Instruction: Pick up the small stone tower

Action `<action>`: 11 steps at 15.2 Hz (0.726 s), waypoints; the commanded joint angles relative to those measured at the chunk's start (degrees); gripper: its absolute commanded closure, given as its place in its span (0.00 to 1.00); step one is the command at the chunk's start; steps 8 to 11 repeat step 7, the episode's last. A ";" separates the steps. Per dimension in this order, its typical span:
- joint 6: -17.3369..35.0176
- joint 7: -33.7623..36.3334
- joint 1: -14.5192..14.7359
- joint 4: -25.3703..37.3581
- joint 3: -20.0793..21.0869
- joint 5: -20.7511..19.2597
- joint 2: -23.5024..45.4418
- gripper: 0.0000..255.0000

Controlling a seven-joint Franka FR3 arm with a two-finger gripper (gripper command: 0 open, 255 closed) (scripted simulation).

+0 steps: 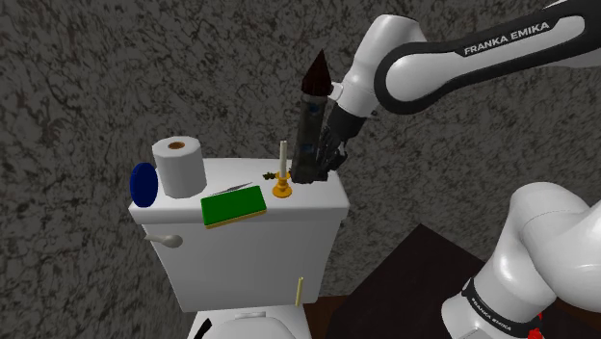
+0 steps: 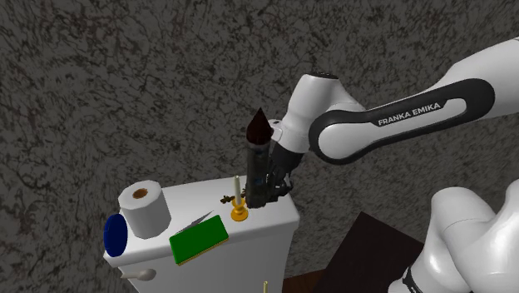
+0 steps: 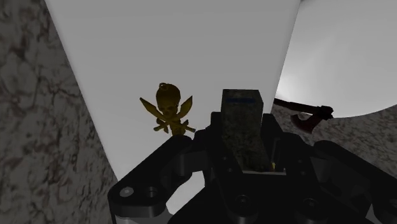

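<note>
Shoulder view: gripper (image 1: 308, 171) clamped on tower (image 1: 310, 106), upright at the tank's back edge.
Tower is grey with a dark red cone roof, just beside candle (image 1: 282, 154); can't tell if its base touches lid (image 1: 318, 197). Wrist view: gold figurine (image 3: 168, 114) beyond the tower. Paper roll (image 1: 180, 166), green block (image 1: 232, 205), blue disc (image 1: 143, 184) on lid.

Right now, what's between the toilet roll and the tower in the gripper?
In the shoulder view, a candle in a golden holder stands between the toilet roll and the tower held by the gripper.
</note>
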 commanded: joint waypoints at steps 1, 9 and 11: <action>-1.61 0.26 -0.14 1.05 0.06 -0.23 -0.60 1.00; -5.05 0.92 -0.32 3.48 0.27 -0.65 -1.64 1.00; -5.05 0.92 -0.32 3.48 0.27 -0.65 -1.64 1.00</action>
